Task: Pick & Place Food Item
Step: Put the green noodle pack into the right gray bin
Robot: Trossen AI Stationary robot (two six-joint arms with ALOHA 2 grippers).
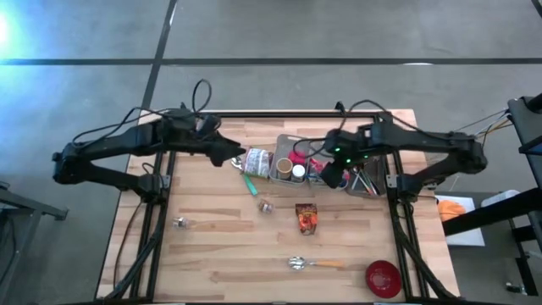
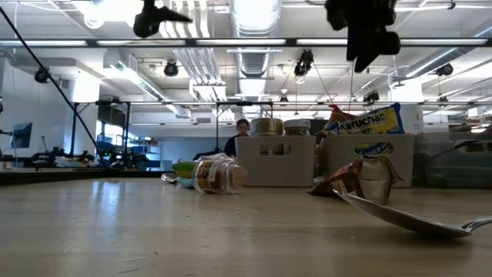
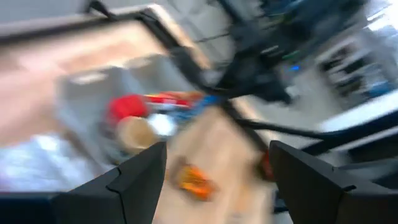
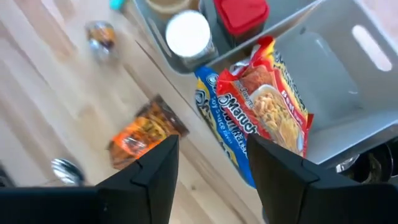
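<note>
The right gripper (image 4: 211, 168) hung above the grey bin (image 4: 348, 106), its 2 fingers parted with nothing between them. Directly below it the ramen packet (image 4: 267, 112) stood on edge against the bin's near wall — inside the bin as the right wrist view showed it, leaning on a second, blue-edged packet (image 4: 217, 118). The left gripper (image 1: 240, 159) was moving fast, high over the table's rear left part, near the clear food bag; its fingers also stood apart and held nothing.

By my reading the ramen was already delivered and the step in hand was the retreat. The fingertips were already well above the packet's top edge, so a sideways swing could no longer topple it over the wall. If another item was next, the orange snack pouch (image 1: 306, 218) on the open wood, well apart from the spoon (image 1: 315, 264) and red bowl (image 1: 383, 278), looked the easiest to reach — approach from above, fingers across its narrow sides.
</note>
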